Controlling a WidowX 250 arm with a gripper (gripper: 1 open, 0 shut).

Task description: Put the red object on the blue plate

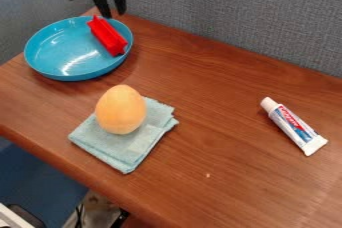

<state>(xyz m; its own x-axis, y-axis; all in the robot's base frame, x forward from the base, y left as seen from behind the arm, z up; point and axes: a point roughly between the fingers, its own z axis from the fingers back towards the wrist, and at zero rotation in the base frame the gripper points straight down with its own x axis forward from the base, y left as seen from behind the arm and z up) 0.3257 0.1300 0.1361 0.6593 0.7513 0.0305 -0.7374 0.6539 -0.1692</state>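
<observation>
The red object (108, 34), a short elongated red piece, lies on the right rim of the blue plate (64, 54) at the table's back left. My gripper (106, 12) hangs just above and behind the red object, in front of the grey wall. Its two dark fingers point down and stand a little apart, with nothing between them. It does not touch the red object.
An orange egg-shaped object (120, 109) sits on a folded pale teal cloth (123, 135) near the front middle. A white toothpaste tube (293, 124) lies at the right. The table's front edge runs close below the cloth.
</observation>
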